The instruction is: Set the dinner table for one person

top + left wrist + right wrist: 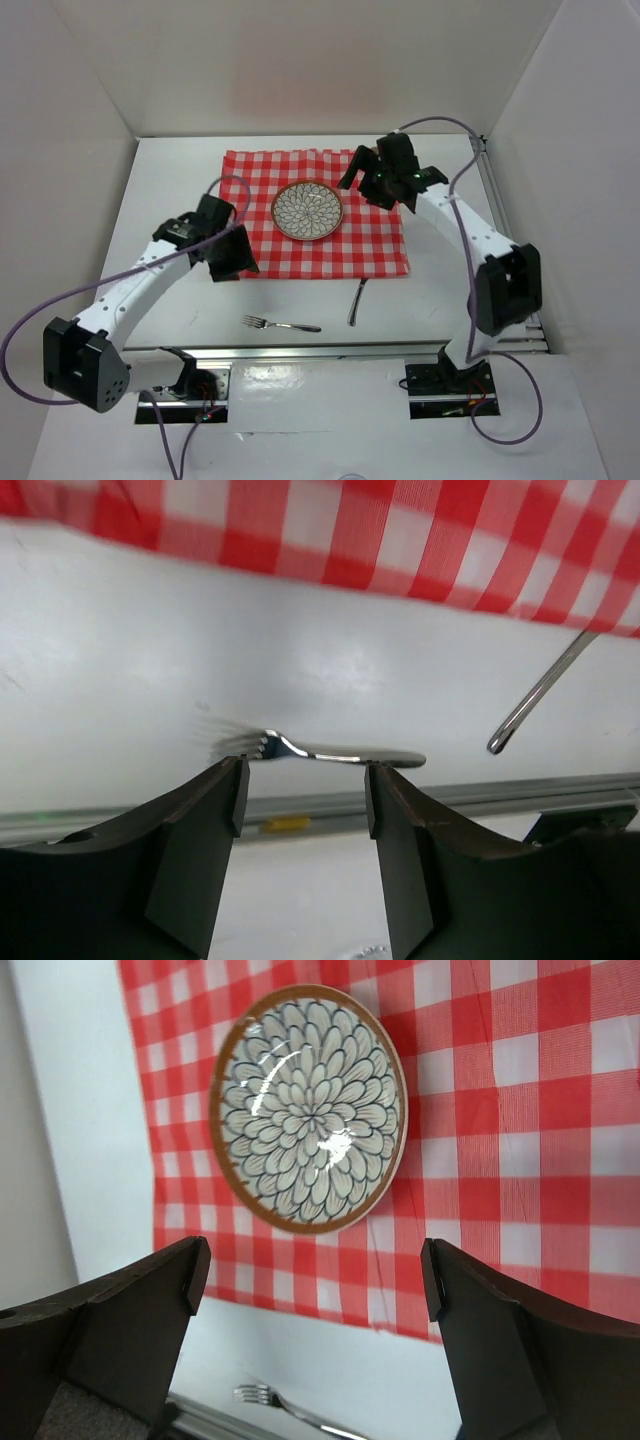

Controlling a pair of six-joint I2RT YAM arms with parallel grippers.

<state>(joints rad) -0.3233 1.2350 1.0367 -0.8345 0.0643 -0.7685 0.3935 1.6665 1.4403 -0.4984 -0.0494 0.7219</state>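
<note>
The white dinner table (pixel 180 180) carries a red-and-white checked cloth (pixel 370 250) with a flower-patterned plate (pixel 307 210) resting near its centre. A fork (pixel 282 324) lies on the bare table near the front, and a second silver utensil (pixel 357 300) lies just below the cloth's front edge. My left gripper (pixel 232 255) hovers at the cloth's front left corner, open and empty; its wrist view shows the fork (pixel 330 752) beyond the fingertips. My right gripper (pixel 362 170) hangs over the cloth right of the plate (pixel 308 1110), open wide with nothing in it.
A metal rail (pixel 350 350) runs along the table's near edge, and another (pixel 500 200) runs along the right side. White walls enclose the table on the left, back and right. The arm bases sit just in front of the near rail.
</note>
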